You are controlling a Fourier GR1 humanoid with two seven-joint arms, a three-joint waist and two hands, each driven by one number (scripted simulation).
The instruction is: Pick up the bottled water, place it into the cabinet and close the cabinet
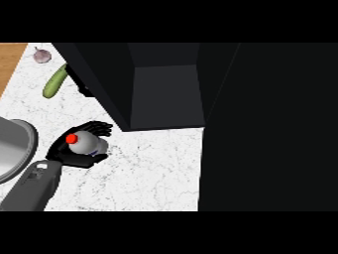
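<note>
- White marbled surface (pixel 149 173) fills the lower left of the head view, and everything the task needs lies on it or rises from it.
- The bottled water (pixel 89 145) is at the left of that surface, just below and left of the cabinet's near corner. Its red cap faces almost straight up at the camera.
- Its long axis therefore runs close to vertical. The cap sits a little left of the pale body, so the bottle probably leans slightly that way, though from this steep angle that is hard to judge.
- The left hand (pixel 69 155) has its fingers and thumb curled round the bottle's body from the lower left. The cap and upper body are exposed above them.
- Keeping the bottle upright looks sensible, since it could then go into the cabinet base first.
- Whether the bottle's base is on the surface or lifted off it cannot be told from above.
- The grey left forearm (pixel 28 188) comes in from the lower left edge.
- The right hand does not show.
- The cabinet (pixel 164 89) is a dark block up and right of the bottle, with a paler panel at its middle that seems to be its open inside.
- A cucumber (pixel 54 82) and a garlic bulb (pixel 42 54) lie further up the surface, well apart from the bottle.
- A grey cylinder on a round base stands at the left edge, near the forearm.
</note>
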